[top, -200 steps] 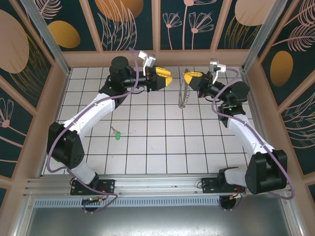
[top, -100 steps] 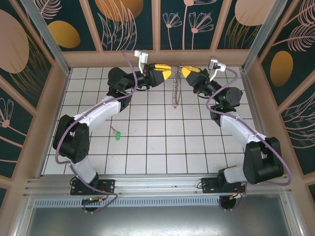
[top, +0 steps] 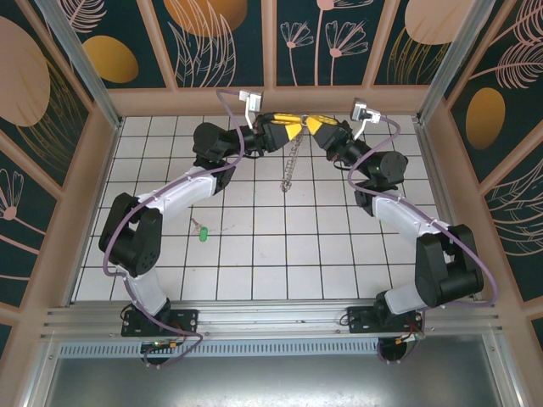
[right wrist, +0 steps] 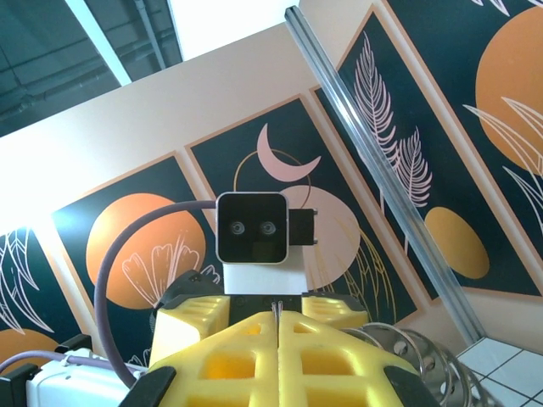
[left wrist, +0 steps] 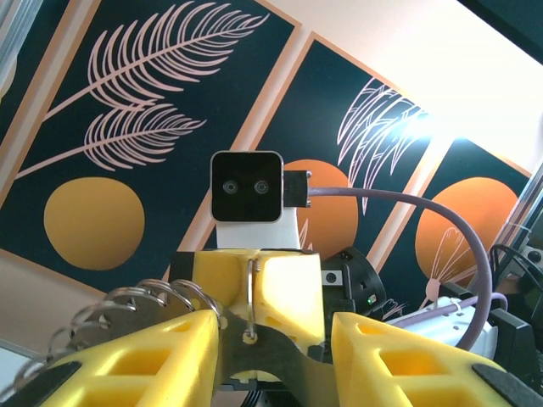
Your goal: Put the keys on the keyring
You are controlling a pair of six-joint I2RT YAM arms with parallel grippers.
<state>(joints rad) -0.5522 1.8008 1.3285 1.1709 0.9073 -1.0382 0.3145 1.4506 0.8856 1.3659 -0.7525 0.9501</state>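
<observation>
Right claw: the right gripper (top: 316,125) was shut tight, pinching the thin wire of the keyring (top: 291,161). In its wrist view the wire ran up between the closed pads.
Left claw: the left gripper (top: 285,127) had its yellow fingers (left wrist: 144,356) apart, clamped on nothing. In its wrist view they straddled the right claw's tip and the pinched wire.
Change: a second earlier the claws stood slightly apart. They had since edged in almost tip to tip at upper centre of the overhead frame, near the back wall (top: 348,51).
Keyring: carried from right of centre to centre; it hung below the claws, its fringe dangling off the tiles.
Key: the green-headed key (top: 203,231) lay unmoved on the tiled floor (top: 254,271), left of centre, well apart from both claws.
Reading: probably a second hold on the hoop was being set up. Threading had not begun.
</observation>
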